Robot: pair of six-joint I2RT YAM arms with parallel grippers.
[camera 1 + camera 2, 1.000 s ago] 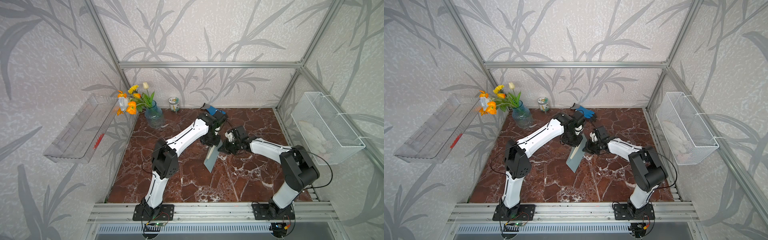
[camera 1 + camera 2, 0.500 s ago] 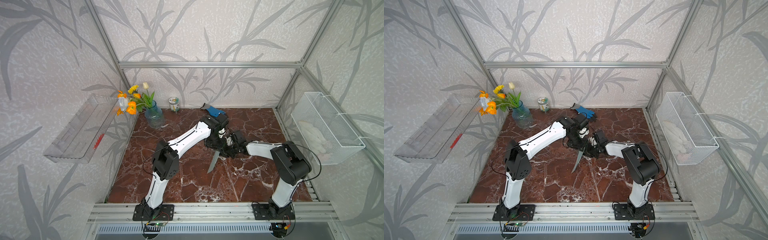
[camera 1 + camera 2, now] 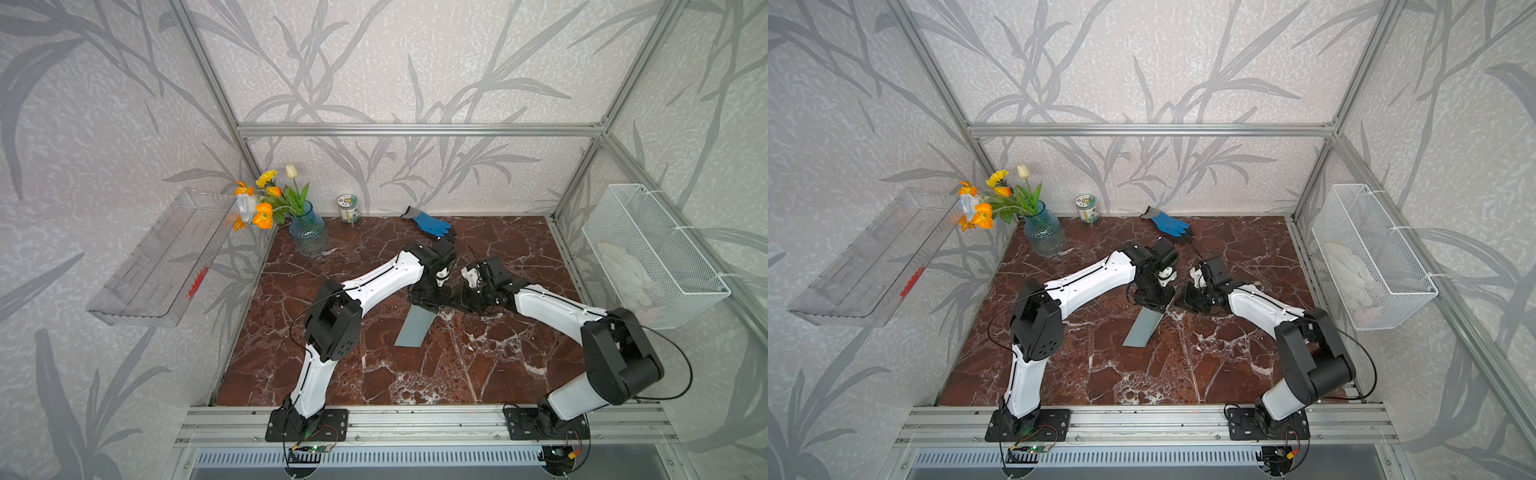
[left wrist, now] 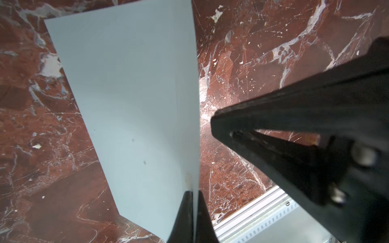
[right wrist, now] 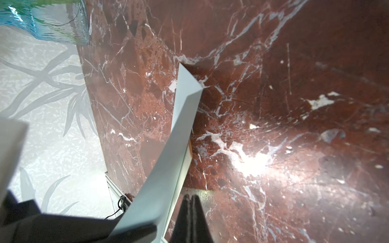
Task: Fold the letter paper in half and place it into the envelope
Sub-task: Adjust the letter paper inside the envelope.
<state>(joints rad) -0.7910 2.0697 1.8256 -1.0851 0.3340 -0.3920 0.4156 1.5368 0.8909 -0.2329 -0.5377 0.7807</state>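
I am pinching the long pale blue-grey paper envelope (image 3: 415, 328) in my left claw (image 4: 192, 194), and it is hanging below it. My right claw (image 5: 191, 197), just beside it, is closed and empty. I am seeing only a strip of the beige paper sheet, so I am guessing the rest is inside.

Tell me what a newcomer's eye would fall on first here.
The left gripper pinches a pale blue-grey envelope over the middle of the red marble table, its lower end slanting down. Bright flowers stand in the back left corner, and a blue glove lies by the back wall.
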